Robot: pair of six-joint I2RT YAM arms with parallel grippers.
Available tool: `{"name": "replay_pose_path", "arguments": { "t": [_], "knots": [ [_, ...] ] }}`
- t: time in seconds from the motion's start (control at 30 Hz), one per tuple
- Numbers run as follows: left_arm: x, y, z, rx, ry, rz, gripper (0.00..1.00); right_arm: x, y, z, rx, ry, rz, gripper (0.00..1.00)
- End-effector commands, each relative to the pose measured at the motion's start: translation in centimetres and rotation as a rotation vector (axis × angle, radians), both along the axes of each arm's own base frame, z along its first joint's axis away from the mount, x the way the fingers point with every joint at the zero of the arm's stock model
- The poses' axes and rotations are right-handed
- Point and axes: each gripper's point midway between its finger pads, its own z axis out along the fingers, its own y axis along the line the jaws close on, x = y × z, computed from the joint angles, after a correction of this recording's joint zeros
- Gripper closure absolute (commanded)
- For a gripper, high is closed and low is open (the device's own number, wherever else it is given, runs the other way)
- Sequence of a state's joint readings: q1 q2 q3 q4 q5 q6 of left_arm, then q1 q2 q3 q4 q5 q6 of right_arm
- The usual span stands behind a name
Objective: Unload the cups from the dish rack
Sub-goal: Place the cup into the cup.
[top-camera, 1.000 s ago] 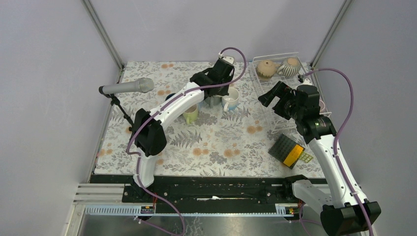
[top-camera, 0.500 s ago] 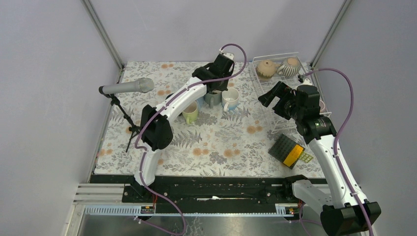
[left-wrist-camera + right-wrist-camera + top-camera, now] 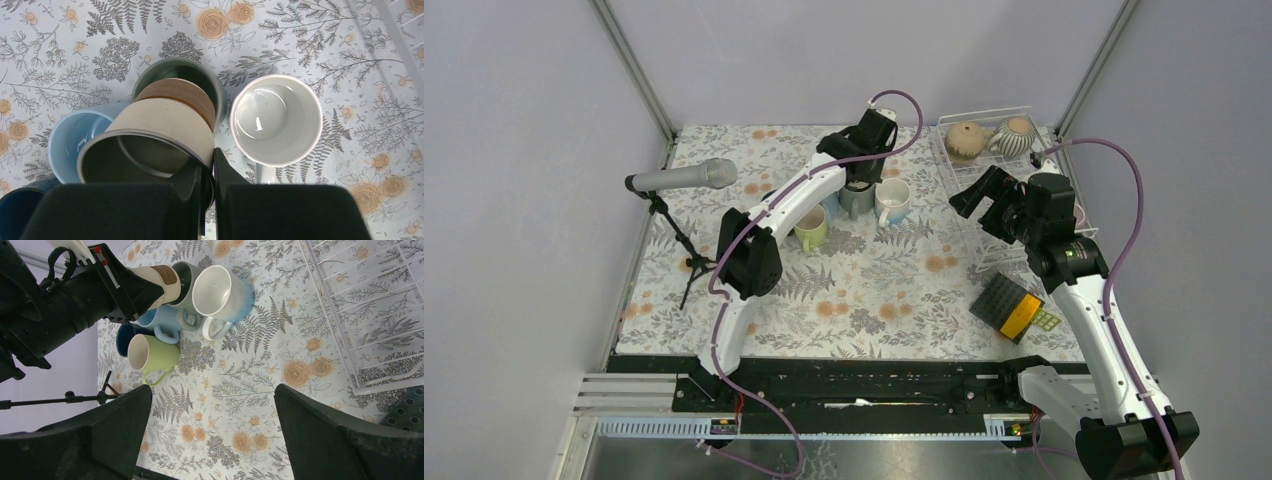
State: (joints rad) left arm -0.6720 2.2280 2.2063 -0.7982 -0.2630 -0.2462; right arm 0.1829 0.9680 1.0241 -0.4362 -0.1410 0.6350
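five mugs already stand on the floral surface [image 3: 874, 290], out of the rack. nearest the arms is the lime-green mug [image 3: 812, 228], and behind it, packed close, are the dark blue mug [image 3: 125, 337], the light blue mug [image 3: 70, 145], the grey-green mug [image 3: 195, 75] and the white mug [image 3: 276, 119], all with mouths up. a sixth, the tan mug with a brown band [image 3: 165, 125], is in the left end effector [image 3: 206, 175], whose fingers are pinching its rim, one inside and one outside. it hangs over the light blue and grey-green mugs at the back of the cluster. i cannot tell whether its base touches anything, so i judge this placement in hand but not finished. farther off, at the far right corner, the white wire dish rack [image 3: 986, 113] holds at least two more, a second tan mug [image 3: 964, 141] and the grey-and-white striped mug [image 3: 1017, 135], side by side at its far end. the right end effector [image 3: 210, 440] is spread wide with nothing between its fingers, held by the rack's near-left side and apart from both mugs. its arm covers part of the rack from above, so more cups could be hidden there. by my reckoning well over half is done. what is left is releasing the tan mug and at least two lifts from the rack.
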Motion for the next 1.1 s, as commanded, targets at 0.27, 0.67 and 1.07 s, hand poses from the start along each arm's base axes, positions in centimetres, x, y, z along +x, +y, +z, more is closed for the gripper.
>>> {"name": "replay_pose_path", "arguments": {
  "t": [0.27, 0.67, 1.07],
  "knots": [
    [2.2, 0.2, -0.2, -0.013, -0.022, 0.003, 1.00, 0.1, 0.2, 1.4, -0.006, -0.039, 0.012, 0.00],
    [2.9, 0.3, -1.9, -0.016, 0.002, 0.002, 0.86, 0.1, 0.2, 1.1, -0.006, -0.030, 0.014, 0.00],
    [3.3, -0.2, -3.0, -0.025, 0.012, -0.011, 0.79, 0.0, 0.1, 0.7, -0.007, -0.024, 0.012, 0.00]
  ]
}}
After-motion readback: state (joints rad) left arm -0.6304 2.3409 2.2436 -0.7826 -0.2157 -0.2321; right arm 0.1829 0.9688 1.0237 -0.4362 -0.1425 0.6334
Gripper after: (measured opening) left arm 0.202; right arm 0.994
